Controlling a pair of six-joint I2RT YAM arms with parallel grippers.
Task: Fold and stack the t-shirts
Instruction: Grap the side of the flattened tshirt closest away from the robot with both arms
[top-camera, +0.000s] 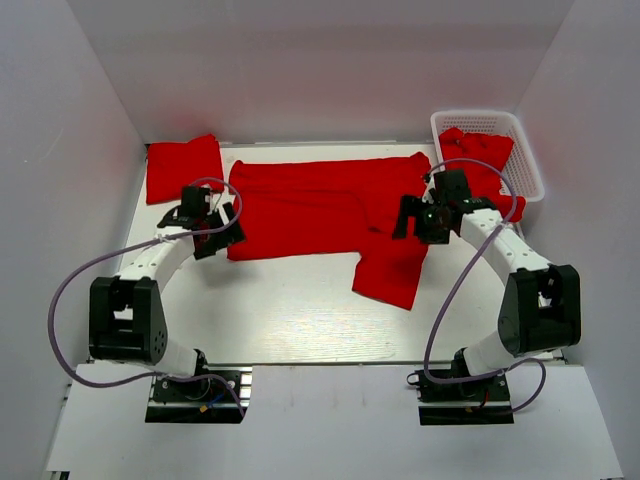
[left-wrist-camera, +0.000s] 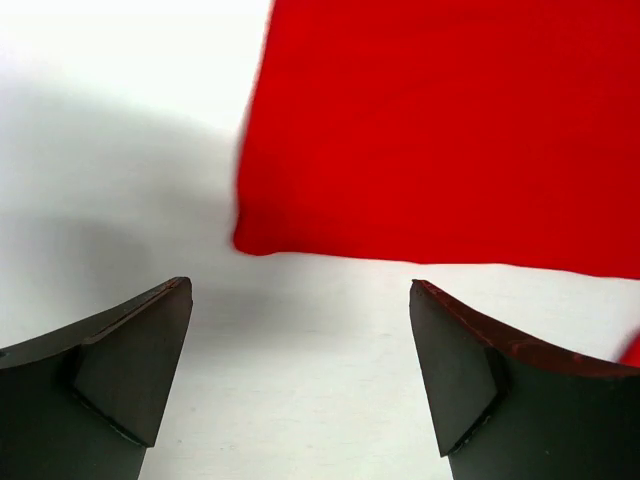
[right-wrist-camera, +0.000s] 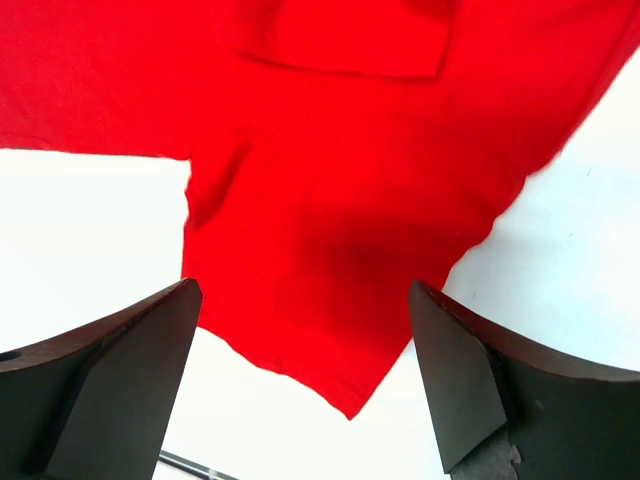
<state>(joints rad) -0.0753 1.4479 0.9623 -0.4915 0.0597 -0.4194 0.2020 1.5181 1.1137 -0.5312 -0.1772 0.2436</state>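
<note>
A red t-shirt (top-camera: 320, 205) lies spread across the middle of the table, one sleeve (top-camera: 392, 272) pointing toward the near edge. A folded red t-shirt (top-camera: 183, 167) lies at the back left. Another red t-shirt (top-camera: 482, 160) sits in the white basket (top-camera: 525, 160). My left gripper (top-camera: 222, 228) is open and empty just left of the spread shirt's near left corner (left-wrist-camera: 262, 240). My right gripper (top-camera: 412, 222) is open and empty above the shirt's sleeve (right-wrist-camera: 330, 270).
The white lattice basket stands at the back right corner. White walls close the table on the left, back and right. Bare white table (top-camera: 290, 310) lies in front of the shirt.
</note>
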